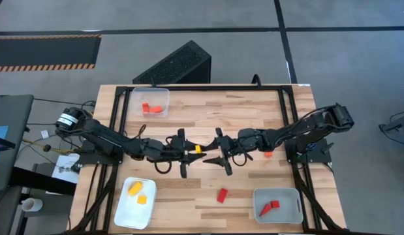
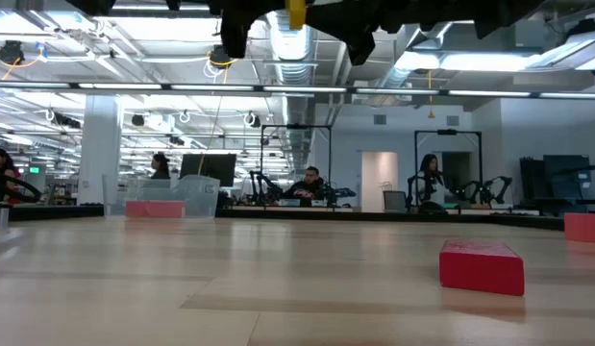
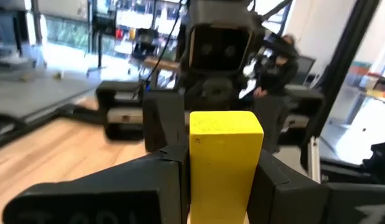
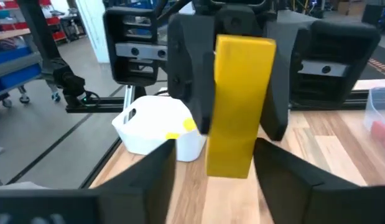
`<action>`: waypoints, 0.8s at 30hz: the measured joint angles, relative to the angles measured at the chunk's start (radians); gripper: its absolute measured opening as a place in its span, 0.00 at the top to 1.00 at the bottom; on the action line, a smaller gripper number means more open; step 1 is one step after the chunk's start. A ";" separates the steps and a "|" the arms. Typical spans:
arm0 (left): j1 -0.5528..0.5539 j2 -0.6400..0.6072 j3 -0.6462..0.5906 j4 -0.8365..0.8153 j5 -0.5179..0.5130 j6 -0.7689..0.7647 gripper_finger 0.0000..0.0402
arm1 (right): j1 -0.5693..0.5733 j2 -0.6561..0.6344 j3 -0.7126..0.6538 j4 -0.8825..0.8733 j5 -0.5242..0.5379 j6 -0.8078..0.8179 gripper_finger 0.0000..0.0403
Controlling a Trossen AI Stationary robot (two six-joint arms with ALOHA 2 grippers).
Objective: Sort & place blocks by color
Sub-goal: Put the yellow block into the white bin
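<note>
mid-air handover above the table centre: the left gripper (image 1: 188,149) is clenched on a yellow block (image 1: 198,149), a short bar whose sides its fingers (image 3: 161,180) press, while the right gripper (image 1: 218,149) faces it from the right with its jaws spread clear of the bar, released. in the right wrist view the yellow block (image 4: 239,106) stands upright between the other arm's dark fingers, and this arm's own fingers (image 4: 148,168) lie apart on either side without touching it. seen from table height the bar (image 2: 296,13) hangs well above the wooden table (image 1: 208,111), with both arms meeting over the middle of the surface. around them: a clear tray (image 1: 149,102) at the far left holding orange blocks (image 1: 153,108); a white tray (image 1: 135,202) at the near left holding yellow blocks (image 1: 138,192); a grey tray (image 1: 278,205) at the near right holding red blocks (image 1: 269,207). a loose red block (image 1: 222,195) lies on bare wood near the front edge, between the two near trays, and a small red-orange block (image 1: 268,154) lies just beside the right arm, partly hidden by it. the far right of the table and the strip between the near trays are open wood. a black frame (image 1: 290,111) borders the surface on the sides, and a dark slatted box (image 1: 175,64) sits on the floor beyond the far edge.
</note>
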 joint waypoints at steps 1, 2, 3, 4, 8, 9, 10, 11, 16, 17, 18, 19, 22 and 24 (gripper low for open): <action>0.000 -0.018 0.000 -0.042 0.001 -0.016 0.82 | -0.004 -0.001 0.000 -0.002 -0.002 0.000 0.42; -0.002 -0.035 0.000 -0.093 0.008 -0.037 0.82 | -0.009 -0.003 0.000 -0.010 -0.007 0.001 0.39; -0.007 -0.058 0.000 -0.154 0.008 -0.060 0.82 | -0.014 -0.012 0.000 -0.031 -0.012 0.001 0.36; -0.015 -0.088 -0.001 -0.224 0.006 -0.084 0.82 | -0.017 -0.022 0.000 -0.050 -0.013 0.001 0.34; -0.072 -0.247 -0.001 -0.534 -0.021 -0.210 0.82 | -0.018 -0.068 0.002 -0.156 -0.012 0.006 0.29; -0.091 -0.283 -0.001 -0.615 -0.027 -0.257 0.82 | -0.018 -0.079 0.002 -0.175 -0.010 0.012 0.29; -0.113 -0.325 -0.001 -0.703 -0.031 -0.316 0.82 | -0.018 -0.093 0.002 -0.197 -0.009 0.017 0.29; -0.137 -0.364 -0.001 -0.789 -0.036 -0.386 0.82 | -0.018 -0.110 0.002 -0.222 -0.009 0.021 0.29; -0.327 -0.472 -0.001 -1.033 -0.102 -0.712 0.82 | -0.010 -0.156 0.002 -0.252 -0.005 0.022 0.29; -0.365 -0.476 -0.001 -1.070 -0.108 -0.765 0.82 | -0.006 -0.158 0.002 -0.249 -0.004 0.024 0.29; -0.405 -0.476 -0.001 -1.108 -0.111 -0.831 0.82 | -0.005 -0.159 0.002 -0.247 -0.004 0.024 0.29; -0.439 -0.472 -0.001 -1.150 -0.110 -0.898 0.82 | -0.001 -0.159 0.002 -0.246 -0.004 0.029 0.29; -0.526 -0.430 -0.001 -1.280 -0.079 -1.133 0.82 | 0.001 -0.154 0.002 -0.243 -0.004 0.039 0.29; -0.561 -0.375 -0.001 -1.358 -0.007 -1.256 0.82 | 0.000 -0.148 0.001 -0.250 -0.002 0.040 0.29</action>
